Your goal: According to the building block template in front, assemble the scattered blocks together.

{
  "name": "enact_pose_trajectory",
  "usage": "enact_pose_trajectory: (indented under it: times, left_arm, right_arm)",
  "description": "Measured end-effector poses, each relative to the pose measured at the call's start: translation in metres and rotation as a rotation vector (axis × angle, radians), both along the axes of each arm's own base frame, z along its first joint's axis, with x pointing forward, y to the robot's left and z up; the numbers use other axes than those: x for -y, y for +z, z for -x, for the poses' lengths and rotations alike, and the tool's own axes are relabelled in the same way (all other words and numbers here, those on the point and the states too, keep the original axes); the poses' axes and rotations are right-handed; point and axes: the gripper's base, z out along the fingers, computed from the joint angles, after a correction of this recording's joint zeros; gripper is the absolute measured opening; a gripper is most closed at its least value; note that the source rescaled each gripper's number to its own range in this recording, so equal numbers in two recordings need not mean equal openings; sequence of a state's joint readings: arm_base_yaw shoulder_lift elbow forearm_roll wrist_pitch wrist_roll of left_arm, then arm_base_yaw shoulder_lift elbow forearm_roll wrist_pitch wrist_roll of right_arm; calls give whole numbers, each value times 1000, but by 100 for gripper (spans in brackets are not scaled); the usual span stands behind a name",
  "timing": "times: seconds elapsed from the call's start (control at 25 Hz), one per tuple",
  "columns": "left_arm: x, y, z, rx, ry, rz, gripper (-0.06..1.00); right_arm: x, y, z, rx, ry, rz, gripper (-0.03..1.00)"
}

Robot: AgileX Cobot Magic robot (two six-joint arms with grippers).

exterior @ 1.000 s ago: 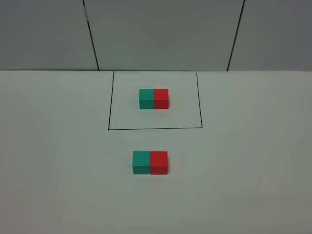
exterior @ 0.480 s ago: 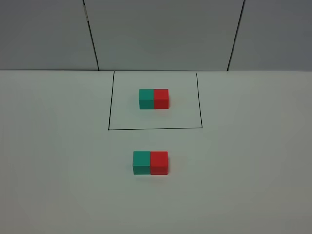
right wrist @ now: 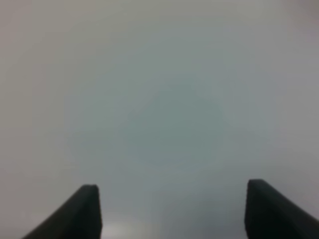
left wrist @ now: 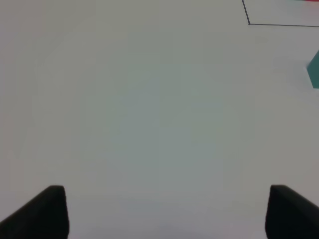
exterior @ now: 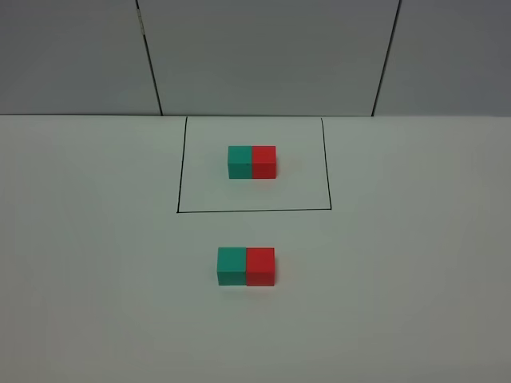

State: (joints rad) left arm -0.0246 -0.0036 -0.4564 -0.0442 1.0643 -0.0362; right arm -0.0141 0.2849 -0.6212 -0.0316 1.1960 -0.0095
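Inside a thin black outline (exterior: 177, 183) at the back stands the building block template, a teal cube (exterior: 239, 161) joined to a red cube (exterior: 264, 161). In front of the outline, the scattered blocks stand side by side and touching: teal block (exterior: 231, 265) on the left, red block (exterior: 260, 266) on the right. Neither arm shows in the exterior high view. My left gripper (left wrist: 167, 188) is open over bare table, with an edge of a teal block (left wrist: 314, 69) and a corner of the outline (left wrist: 249, 22) beyond it. My right gripper (right wrist: 172, 184) stands open over bare table, holding nothing.
The white table (exterior: 96, 279) runs back to a grey panelled wall (exterior: 263, 56) with two dark seams.
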Motion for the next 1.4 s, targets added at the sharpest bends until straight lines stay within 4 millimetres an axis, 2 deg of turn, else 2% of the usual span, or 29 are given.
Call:
enact_pose_trajectory:
  times: [0.44,0.76,1.12,1.4]
  left_arm:
    - [0,0,0,0,0,0,88]
    - [0,0,0,0,0,0,88]
    - [0,0,0,0,0,0,88]
    - [0,0,0,0,0,0,88]
  right_arm:
    - [1,-17,-3,-52,-24,-14,54]
    - [1,-18,21,100,-8,-7,54]
    - [1,-18,23,120,-8,-4,54]
    - [2,-17,32,206,-14,6,54]
